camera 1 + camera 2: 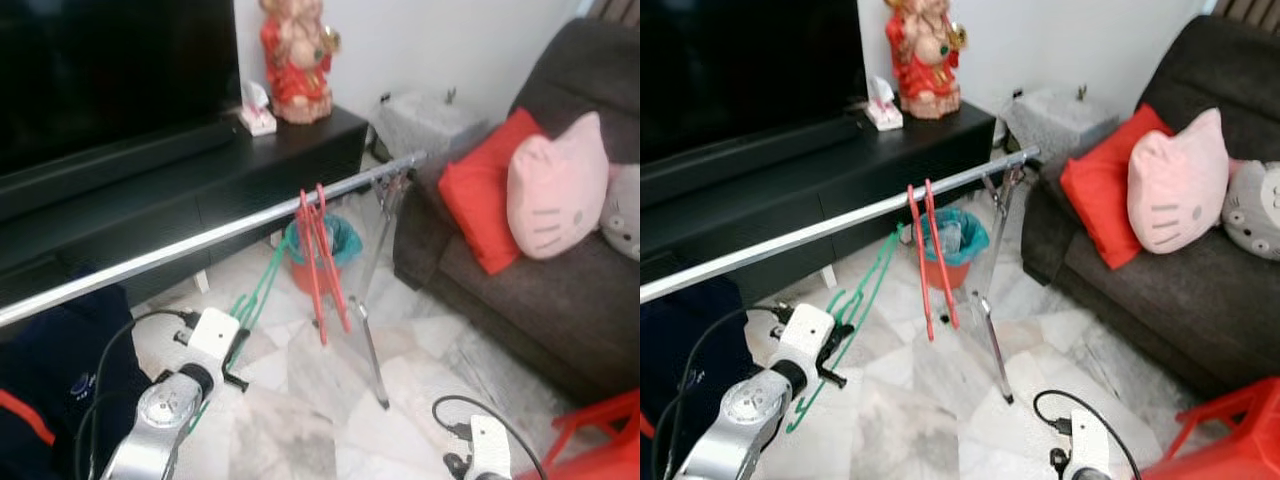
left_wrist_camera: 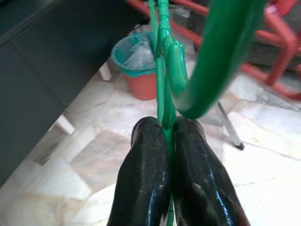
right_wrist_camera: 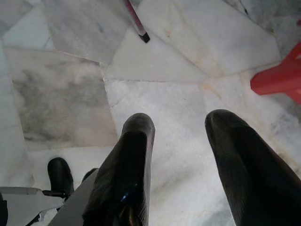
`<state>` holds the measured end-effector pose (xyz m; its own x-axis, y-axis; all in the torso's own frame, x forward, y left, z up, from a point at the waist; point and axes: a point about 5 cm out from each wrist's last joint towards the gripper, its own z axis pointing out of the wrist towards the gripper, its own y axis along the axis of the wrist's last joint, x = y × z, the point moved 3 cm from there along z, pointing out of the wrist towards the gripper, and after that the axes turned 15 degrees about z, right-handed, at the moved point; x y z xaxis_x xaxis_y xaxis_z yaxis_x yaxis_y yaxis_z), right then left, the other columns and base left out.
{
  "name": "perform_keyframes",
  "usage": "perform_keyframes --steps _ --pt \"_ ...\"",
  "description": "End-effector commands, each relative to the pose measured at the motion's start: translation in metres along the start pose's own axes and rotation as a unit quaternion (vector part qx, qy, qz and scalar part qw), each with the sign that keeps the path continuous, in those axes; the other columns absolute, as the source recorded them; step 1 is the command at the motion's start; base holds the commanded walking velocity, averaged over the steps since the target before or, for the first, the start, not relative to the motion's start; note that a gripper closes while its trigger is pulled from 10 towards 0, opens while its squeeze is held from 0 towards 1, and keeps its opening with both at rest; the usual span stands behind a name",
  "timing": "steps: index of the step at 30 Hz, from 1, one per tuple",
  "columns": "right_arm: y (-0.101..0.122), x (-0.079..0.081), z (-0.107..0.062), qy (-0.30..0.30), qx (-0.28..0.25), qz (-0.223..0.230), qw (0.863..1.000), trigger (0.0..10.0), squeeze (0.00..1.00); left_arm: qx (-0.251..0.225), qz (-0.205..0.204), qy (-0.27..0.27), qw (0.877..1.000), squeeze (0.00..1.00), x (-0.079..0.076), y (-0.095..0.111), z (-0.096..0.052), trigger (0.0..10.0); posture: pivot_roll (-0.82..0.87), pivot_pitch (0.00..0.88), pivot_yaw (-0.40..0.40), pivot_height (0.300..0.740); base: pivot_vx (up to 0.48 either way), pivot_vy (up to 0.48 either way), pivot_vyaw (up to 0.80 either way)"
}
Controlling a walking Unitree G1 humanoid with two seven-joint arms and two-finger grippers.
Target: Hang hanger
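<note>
A green hanger [image 1: 262,283] slants up toward the silver rail [image 1: 200,243], its top end reaching just under the bar. My left gripper [image 2: 170,136] is shut on the green hanger [image 2: 162,84], pinching its thin stem below the hook. Two red hangers [image 1: 320,262] hang side by side on the rail, to the right of the green one. My right gripper [image 3: 181,141] is open over the marble floor, low at the right, with nothing between its fingers.
The rail's leg [image 1: 368,340] slants down to the floor. A red bin with a teal liner [image 1: 320,250] stands behind the rail. A black TV cabinet [image 1: 200,190] runs along the back, a dark sofa [image 1: 520,290] with cushions at right. A red stool [image 1: 600,440] stands at bottom right.
</note>
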<state>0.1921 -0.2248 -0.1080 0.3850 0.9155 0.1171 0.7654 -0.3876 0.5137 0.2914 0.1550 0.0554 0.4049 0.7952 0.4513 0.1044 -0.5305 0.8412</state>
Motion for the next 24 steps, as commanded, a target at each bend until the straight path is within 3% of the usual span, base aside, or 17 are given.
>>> perform_keyframes --steps 1,5,12,19,24 --pt "0.0029 -0.0053 -0.0005 -0.007 -0.005 0.0 1.0 10.0 0.0 -0.011 0.001 -0.006 1.0 0.0 -0.0012 0.005 0.0009 10.0 0.09 0.0 -0.064 0.74 0.0 0.0 0.0" --pt "0.0024 -0.005 -0.0004 -0.007 -0.003 0.004 1.0 10.0 0.0 -0.016 0.0 -0.009 1.0 0.0 -0.0005 0.0069 0.0019 10.0 0.08 0.0 -0.06 0.74 0.0 0.329 0.0" --pt "0.0027 -0.0052 -0.0005 -0.007 -0.004 0.001 1.0 10.0 0.0 -0.025 0.007 -0.016 1.0 0.0 -0.0053 0.011 0.0033 10.0 0.08 0.0 -0.062 0.74 0.0 0.295 -0.62" --pt "0.0032 -0.0046 -0.0005 -0.004 -0.006 0.002 1.0 10.0 0.0 -0.024 -0.001 -0.014 1.0 0.0 -0.0047 0.0107 0.0028 10.0 0.08 0.0 -0.063 0.74 0.0 0.0 0.0" --pt "0.0033 -0.0044 -0.0005 -0.004 -0.007 0.005 1.0 10.0 0.0 -0.029 0.003 -0.017 0.999 0.0 -0.0046 0.0122 0.0032 10.0 0.08 0.0 -0.061 0.74 0.0 0.365 0.0"
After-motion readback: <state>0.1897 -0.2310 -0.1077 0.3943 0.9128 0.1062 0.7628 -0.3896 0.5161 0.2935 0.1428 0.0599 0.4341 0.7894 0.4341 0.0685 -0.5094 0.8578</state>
